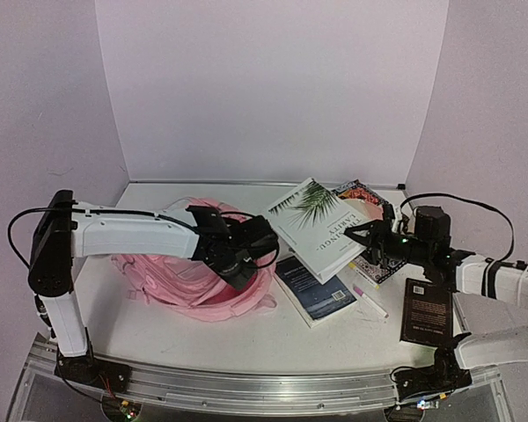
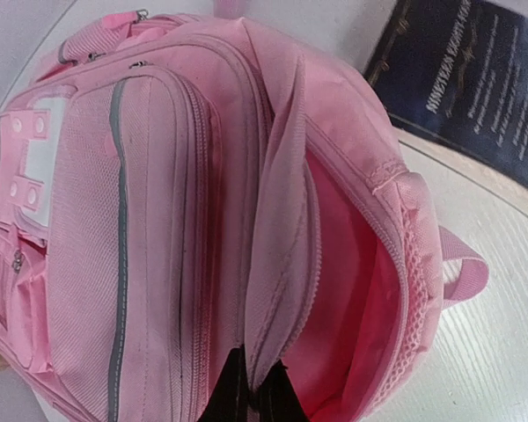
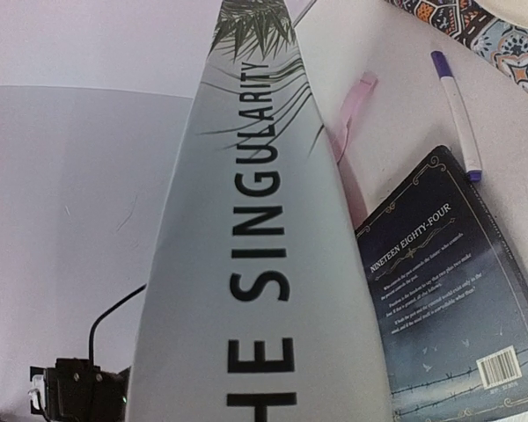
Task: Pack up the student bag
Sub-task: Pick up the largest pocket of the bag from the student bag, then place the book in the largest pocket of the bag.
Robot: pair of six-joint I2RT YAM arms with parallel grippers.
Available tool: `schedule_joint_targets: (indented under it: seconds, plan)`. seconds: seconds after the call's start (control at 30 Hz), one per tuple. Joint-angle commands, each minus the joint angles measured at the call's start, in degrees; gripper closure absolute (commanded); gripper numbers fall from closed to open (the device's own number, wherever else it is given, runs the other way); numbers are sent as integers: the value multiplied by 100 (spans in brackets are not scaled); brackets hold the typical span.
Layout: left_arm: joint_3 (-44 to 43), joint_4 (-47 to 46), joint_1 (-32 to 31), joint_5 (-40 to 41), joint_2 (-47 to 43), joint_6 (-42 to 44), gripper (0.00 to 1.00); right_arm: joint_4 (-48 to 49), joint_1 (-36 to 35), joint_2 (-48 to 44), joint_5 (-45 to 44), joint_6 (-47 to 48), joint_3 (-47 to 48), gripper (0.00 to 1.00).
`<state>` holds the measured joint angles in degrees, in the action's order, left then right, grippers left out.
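On the left half of the white table [image 1: 246, 338], which is enclosed at the back and both sides by pale lilac walls [image 1: 273, 88], lies the student bag [image 1: 180, 281]. It is a soft pink backpack resting on its back. Its long axis runs roughly left to right across the table, and its top end with the small carry loop points right, toward the books. The front pocket faces up, with grey zip lines running along the bag's length. The main compartment gapes open at the top end and shows only pink lining as far as the left wrist view reaches.

The left gripper [image 2: 253, 396] is clenched on a fold of pink fabric at the edge of this opening.

The right gripper [image 1: 367, 236] grasps the largest book, a white book [image 1: 321, 224] with a palm-leaf cover and the title "The Singularity". It holds the book by its right edge, raised and tilted above the table right of the bag.

A dark blue book [image 1: 317, 290], titled "Nineteen Eighty-Four", lies flat with its back cover up. It sits just right of the bag's top end and is partly overlapped by the white book. A black book [image 1: 425, 310] lies flat near the right arm. A patterned placemat [image 1: 361, 192] shows behind and below the white book.

A white pen [image 1: 371, 301] with a purple cap lies on the table between the dark blue book and the black book.
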<state>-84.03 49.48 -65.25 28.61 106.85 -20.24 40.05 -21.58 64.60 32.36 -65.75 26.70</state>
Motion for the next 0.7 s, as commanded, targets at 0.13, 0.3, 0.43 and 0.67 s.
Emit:
schedule_joint_targets:
  seconds: [0.13, 0.3, 0.43, 0.67]
  plan:
    - [-1312, 176, 430, 915, -414, 687, 100, -497, -161, -690, 248, 99, 128, 64]
    - [-2077, 212, 476, 1081, -365, 980, 100, -541, -575, -606, 127, 76, 208, 64]
    - [-2500, 228, 488, 1109, -347, 1089, 100, -439, -1099, -345, -147, 76, 328, 64]
    - [-2523, 231, 486, 629, -487, 922, 100, 210, -1765, 417, -359, -117, 597, 65]
